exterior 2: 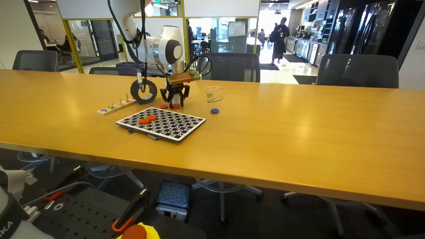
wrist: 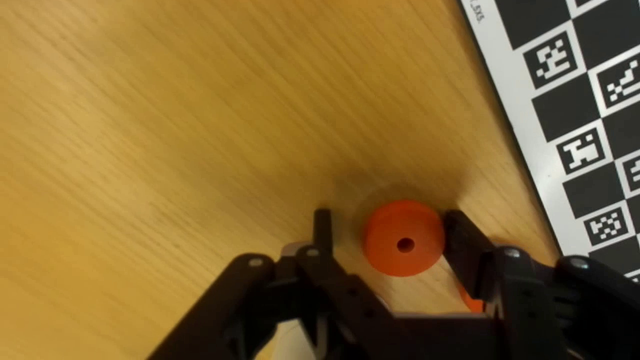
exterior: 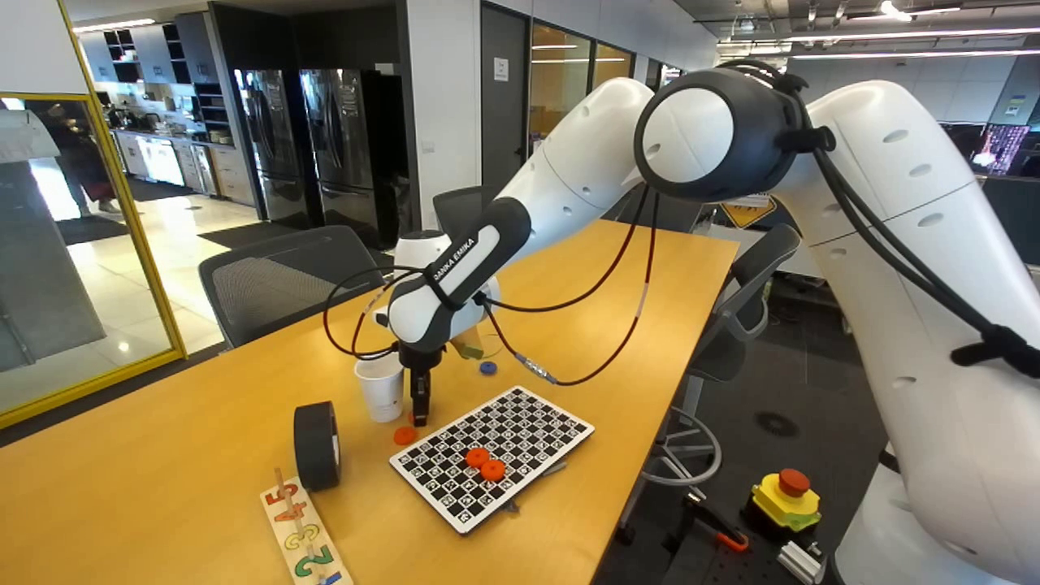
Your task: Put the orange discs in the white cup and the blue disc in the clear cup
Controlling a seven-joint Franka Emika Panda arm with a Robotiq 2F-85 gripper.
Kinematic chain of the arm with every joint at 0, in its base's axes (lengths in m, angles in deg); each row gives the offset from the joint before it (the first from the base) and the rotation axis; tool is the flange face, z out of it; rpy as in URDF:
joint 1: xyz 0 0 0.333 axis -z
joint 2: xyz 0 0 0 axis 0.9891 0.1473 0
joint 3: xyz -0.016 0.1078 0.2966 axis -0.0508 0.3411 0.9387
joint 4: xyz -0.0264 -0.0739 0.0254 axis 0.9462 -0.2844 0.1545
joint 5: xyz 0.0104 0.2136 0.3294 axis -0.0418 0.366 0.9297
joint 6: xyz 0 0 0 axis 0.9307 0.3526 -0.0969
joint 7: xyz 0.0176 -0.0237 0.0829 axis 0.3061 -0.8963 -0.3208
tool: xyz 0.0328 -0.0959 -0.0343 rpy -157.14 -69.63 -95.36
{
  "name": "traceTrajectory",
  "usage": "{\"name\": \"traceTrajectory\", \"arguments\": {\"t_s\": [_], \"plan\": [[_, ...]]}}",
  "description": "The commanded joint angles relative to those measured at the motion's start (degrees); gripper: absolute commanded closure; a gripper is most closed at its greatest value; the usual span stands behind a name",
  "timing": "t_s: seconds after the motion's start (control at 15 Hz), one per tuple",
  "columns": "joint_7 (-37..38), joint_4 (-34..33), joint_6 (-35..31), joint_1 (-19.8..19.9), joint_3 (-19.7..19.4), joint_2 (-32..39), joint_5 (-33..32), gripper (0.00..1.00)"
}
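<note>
Orange discs (wrist: pixel 405 239) are spread below and around the gripper (wrist: pixel 387 225), which points down at a wooden table (exterior 2: pixel 298 132). Its two fingers (wrist: pixel 322 230) stand parted, in a released state. In the wrist view one disc lies flat between them: a gap shows between it and the finger on the left, while it sits close against the finger on the right, where contact cannot be told. A second disc (exterior: pixel 405 435) lies just outside that finger, partly hidden by it. Two more discs (exterior: pixel 478 457) rest side by side on a checkered board (exterior: pixel 528 422) near the gripper. The white cup (exterior: pixel 379 394) stands upright just beside the gripper, on the side away from the board. In an exterior view, the blue disc (exterior 2: pixel 214 111) lies off to the gripper's side, with the clear cup (exterior 2: pixel 215 94) near it, both apart from the fingers.
</note>
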Motion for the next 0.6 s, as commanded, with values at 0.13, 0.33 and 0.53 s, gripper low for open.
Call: {"name": "traceTrajectory", "arguments": {"t_s": [0.13,0.33,0.53], "plan": [[-0.9,-0.3,-0.1,0.5,0.7,-0.5,1.0,0.82],[0.8,-0.1,1.0,-0.4,-0.4,-1.2,0.2,0.79],[4.0,0.8,2.9,-1.5,-2.2,-3.0,-0.8,0.79]]}}
